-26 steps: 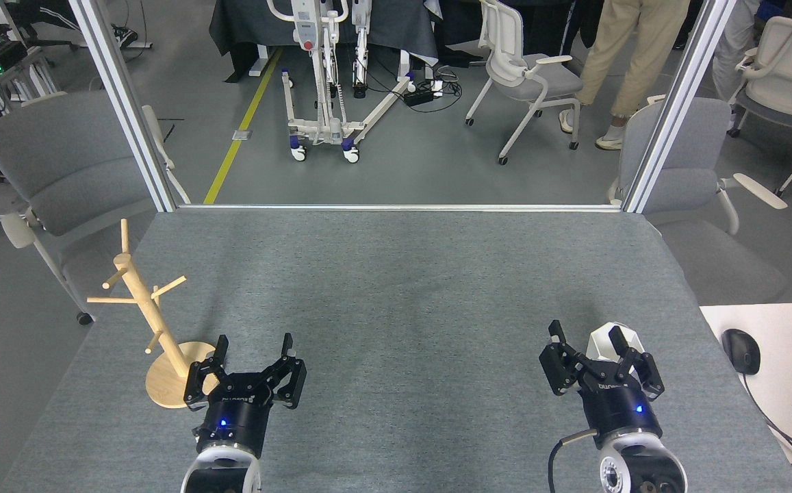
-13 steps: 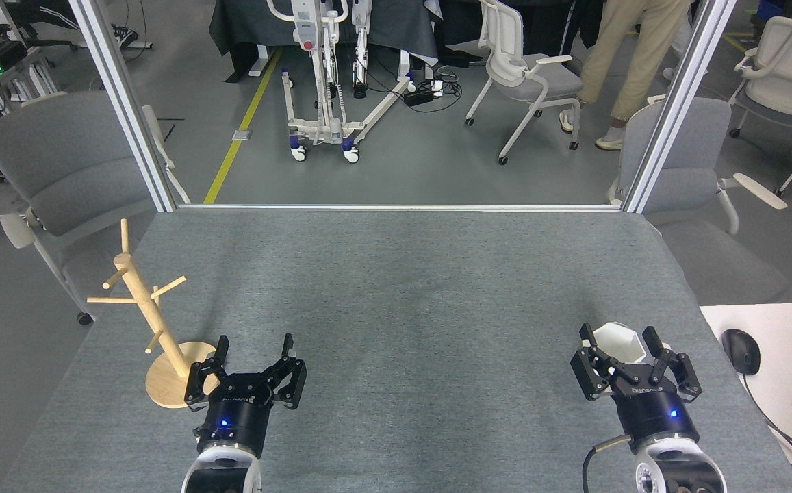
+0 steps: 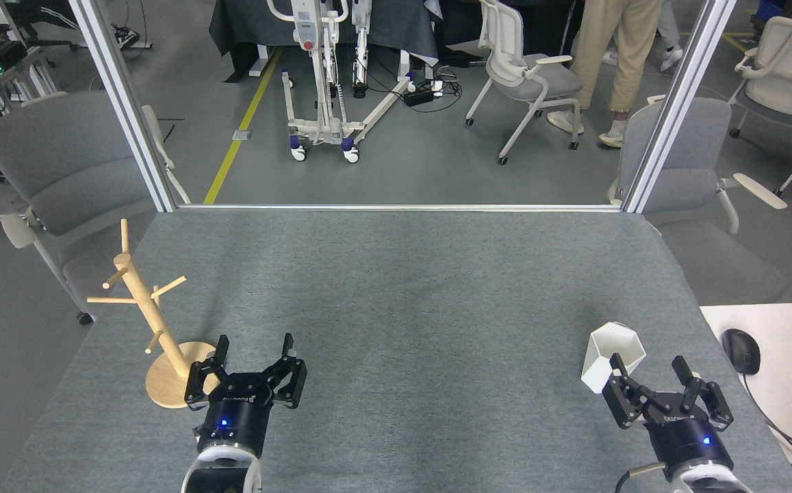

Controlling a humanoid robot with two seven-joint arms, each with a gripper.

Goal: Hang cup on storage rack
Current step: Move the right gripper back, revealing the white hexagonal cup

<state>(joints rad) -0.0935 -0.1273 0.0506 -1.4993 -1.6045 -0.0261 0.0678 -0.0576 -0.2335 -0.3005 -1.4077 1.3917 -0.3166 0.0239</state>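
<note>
At the lower right of the frame the cup (image 3: 612, 356) stands upright on the grey table (image 3: 402, 287), and my right gripper (image 3: 649, 366) sits just below it, spread wide and holding nothing. My left gripper (image 3: 256, 348), also wide and empty, hovers beside the storage rack (image 3: 151, 322) at lower left.
</note>
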